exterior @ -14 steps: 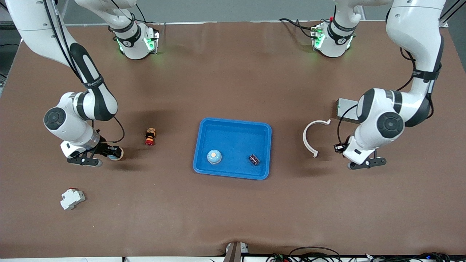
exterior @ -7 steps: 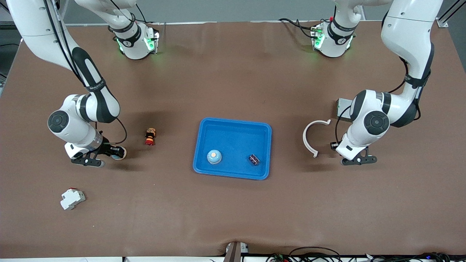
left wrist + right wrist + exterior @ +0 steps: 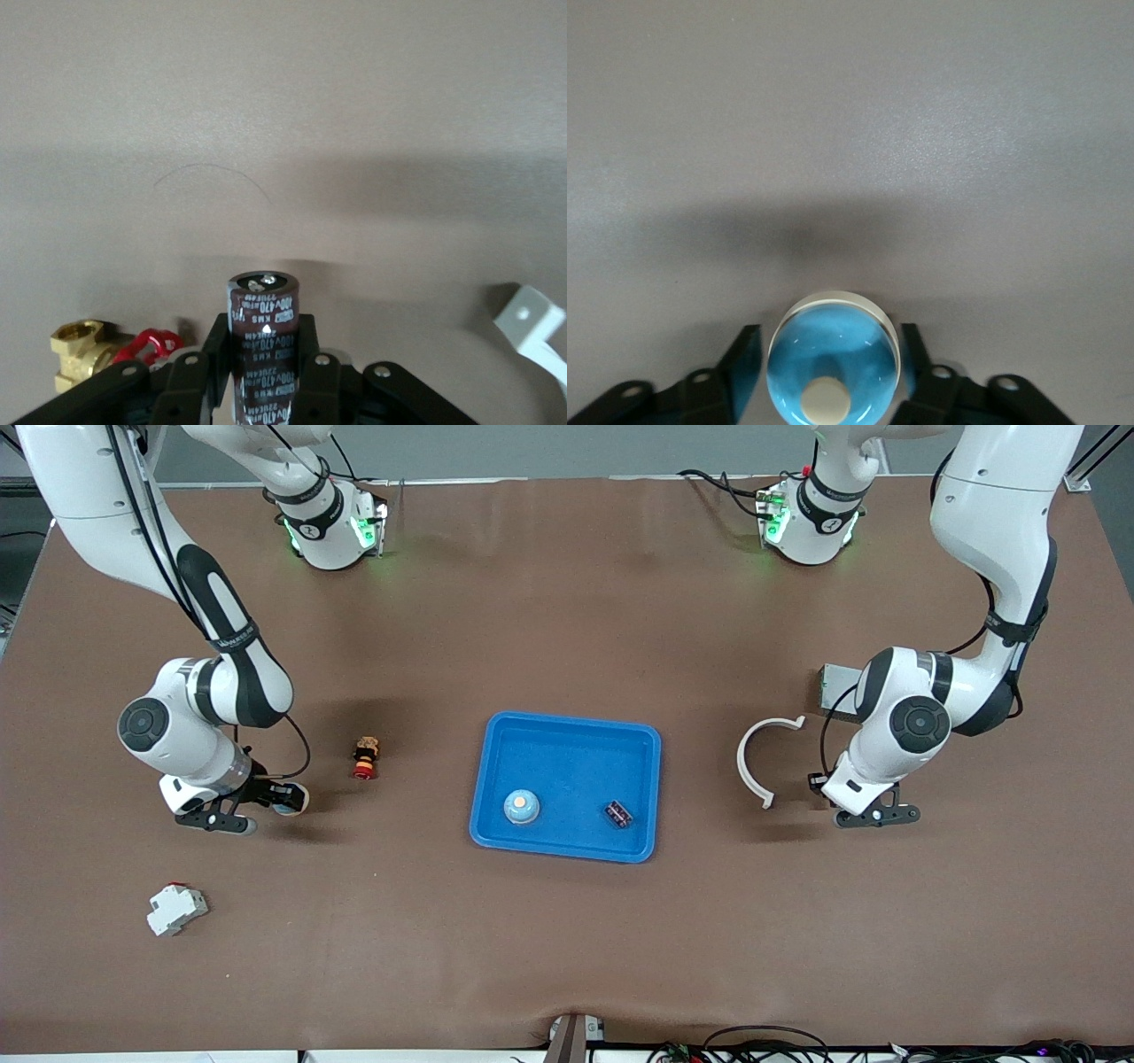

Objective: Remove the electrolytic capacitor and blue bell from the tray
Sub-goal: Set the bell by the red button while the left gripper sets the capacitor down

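Observation:
A blue tray (image 3: 567, 731) at the table's middle holds a blue bell (image 3: 522, 807) and a dark capacitor (image 3: 618, 813). My left gripper (image 3: 873, 815) hangs low over the table beside a white arc, at the left arm's end. In the left wrist view that gripper (image 3: 263, 335) is shut on a second brown capacitor (image 3: 263, 310); the front view hides this one. My right gripper (image 3: 270, 802) is at the right arm's end, fingers open on either side of another blue bell (image 3: 290, 800). The right wrist view shows this bell (image 3: 833, 359) standing between the parted fingers (image 3: 747, 354).
A small orange, black and red figure (image 3: 365, 757) lies between the right gripper and the tray. A white block (image 3: 175, 910) sits nearer the front camera. The white arc (image 3: 753, 766) and a grey box (image 3: 833, 689) lie by the left arm.
The right gripper's fingers have spread apart off the bell. The left arm has drawn its gripper a little toward the white arc, the capacitor still held.

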Controlling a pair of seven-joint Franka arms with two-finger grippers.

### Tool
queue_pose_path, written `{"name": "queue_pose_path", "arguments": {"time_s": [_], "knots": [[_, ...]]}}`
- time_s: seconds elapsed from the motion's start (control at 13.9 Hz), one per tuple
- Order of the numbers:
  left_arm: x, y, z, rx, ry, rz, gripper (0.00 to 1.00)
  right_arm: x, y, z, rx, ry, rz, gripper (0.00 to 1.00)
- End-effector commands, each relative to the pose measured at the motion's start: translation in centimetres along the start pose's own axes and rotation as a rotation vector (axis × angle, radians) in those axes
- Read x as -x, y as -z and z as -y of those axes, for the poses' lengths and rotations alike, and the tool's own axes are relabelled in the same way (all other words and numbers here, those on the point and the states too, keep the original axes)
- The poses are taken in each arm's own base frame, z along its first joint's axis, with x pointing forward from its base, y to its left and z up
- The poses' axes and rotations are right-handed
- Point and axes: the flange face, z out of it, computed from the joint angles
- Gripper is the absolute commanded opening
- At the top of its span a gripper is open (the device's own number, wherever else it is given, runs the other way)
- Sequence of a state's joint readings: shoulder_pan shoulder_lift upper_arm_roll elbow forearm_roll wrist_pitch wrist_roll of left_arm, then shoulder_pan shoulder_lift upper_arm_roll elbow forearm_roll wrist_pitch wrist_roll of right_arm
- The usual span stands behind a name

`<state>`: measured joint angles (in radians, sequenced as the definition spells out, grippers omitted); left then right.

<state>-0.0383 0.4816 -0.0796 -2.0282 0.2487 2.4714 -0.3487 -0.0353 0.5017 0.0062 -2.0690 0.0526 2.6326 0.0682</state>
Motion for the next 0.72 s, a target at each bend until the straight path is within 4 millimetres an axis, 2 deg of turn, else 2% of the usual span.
{"name": "queue_pose_path", "arguments": {"time_s": [0.0, 0.29, 0.5, 0.65], "knots": [[0.2, -0.7, 0.1, -0.002, -0.032, -0.013, 0.0, -0.9, 0.1, -0.1, -0.016, -0.003, -0.005, 1.0], [0.3, -1.9, -0.3, 0.007, -0.035, -0.016, 0.0, -1.5, 1.5, 0.4, -0.018, 0.005, 0.002, 1.0], [0.2, -2.1, 0.1, 0.007, -0.021, -0.014, 0.0, -2.4, 5.1, 2.2, -0.018, 0.003, 0.085, 1.0], [0.2, -2.1, 0.0, 0.008, -0.016, -0.014, 0.03, -2.4, 7.6, 4.1, -0.015, -0.015, 0.116, 1.0]]}}
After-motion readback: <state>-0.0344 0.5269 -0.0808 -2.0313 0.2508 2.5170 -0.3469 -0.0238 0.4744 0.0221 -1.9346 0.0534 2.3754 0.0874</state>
